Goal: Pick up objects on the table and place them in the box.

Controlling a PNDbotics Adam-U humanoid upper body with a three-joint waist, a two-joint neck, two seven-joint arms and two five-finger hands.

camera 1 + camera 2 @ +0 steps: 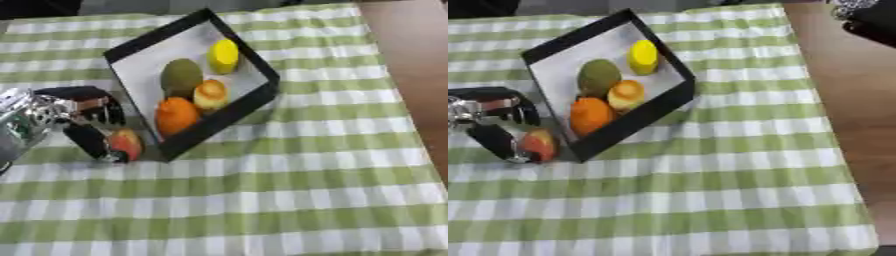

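Black hand (87, 117), silver joints

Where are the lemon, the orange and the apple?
lemon (224, 56), left eye view, its middle
orange (176, 115), left eye view, its middle
apple (128, 144), left eye view, its red side

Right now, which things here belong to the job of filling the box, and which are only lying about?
Belong to the job:
- box
- yellow fruit, green fruit, small orange-yellow fruit and orange, inside it
- red fruit, outside, in the left robot hand

Only lying about:
- checked tablecloth
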